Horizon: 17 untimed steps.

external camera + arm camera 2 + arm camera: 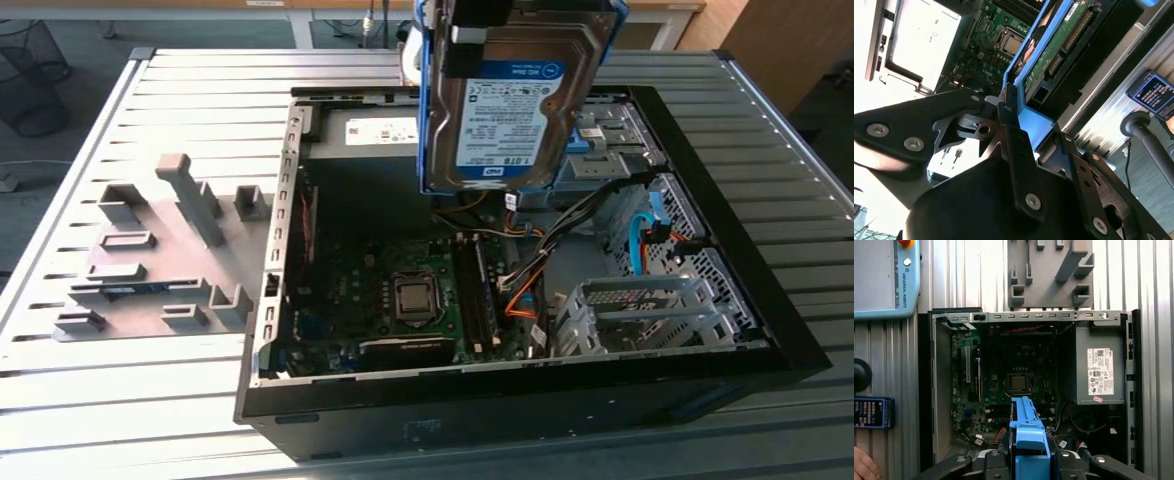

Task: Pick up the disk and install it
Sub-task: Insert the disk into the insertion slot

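Black gripper fingers fill the near part of the second wrist view, clamped from both sides on the blue plastic rail frame of the disk. The drive's green circuit-board underside faces that camera. In the first wrist view the gripper holds the same blue frame edge-on, with the disk between its fingers.

From the exterior view, the disk hangs upright in the air under the gripper, with its white-and-blue label turned toward the camera. It is above the far half of an open computer case, and its lower edge is clear of the parts inside.

The case lies on its side on a slatted metal table. Inside it, a motherboard with a square processor socket sits in the near-middle. A grey power supply with a white sticker sits at the far end. A silver perforated drive cage stands toward the exterior view's right, near orange and blue cables.

On the exterior view's left, well apart from the case opening, a grey fixture plate with several raised blocks lies flat on the table. The first wrist view also shows a grey-and-blue control pendant, a small dark handheld device and part of a person's hand beside the case.
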Each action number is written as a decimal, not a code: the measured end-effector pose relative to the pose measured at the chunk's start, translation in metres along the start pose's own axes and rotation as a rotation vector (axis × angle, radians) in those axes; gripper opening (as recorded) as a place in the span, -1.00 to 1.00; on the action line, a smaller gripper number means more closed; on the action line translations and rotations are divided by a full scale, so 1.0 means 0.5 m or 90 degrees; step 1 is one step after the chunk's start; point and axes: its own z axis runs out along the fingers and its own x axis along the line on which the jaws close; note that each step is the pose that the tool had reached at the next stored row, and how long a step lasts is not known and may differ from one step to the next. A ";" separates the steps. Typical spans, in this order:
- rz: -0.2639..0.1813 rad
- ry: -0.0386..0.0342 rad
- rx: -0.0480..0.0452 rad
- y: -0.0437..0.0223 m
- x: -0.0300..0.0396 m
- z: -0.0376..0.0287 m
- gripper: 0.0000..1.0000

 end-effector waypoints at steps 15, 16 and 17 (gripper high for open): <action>0.000 0.0000 0.0000 -0.033 0.050 0.008 -0.27; 0.000 0.0001 0.0000 -0.040 0.050 0.008 -0.27; 0.000 0.0001 0.0000 -0.046 0.050 0.008 -0.27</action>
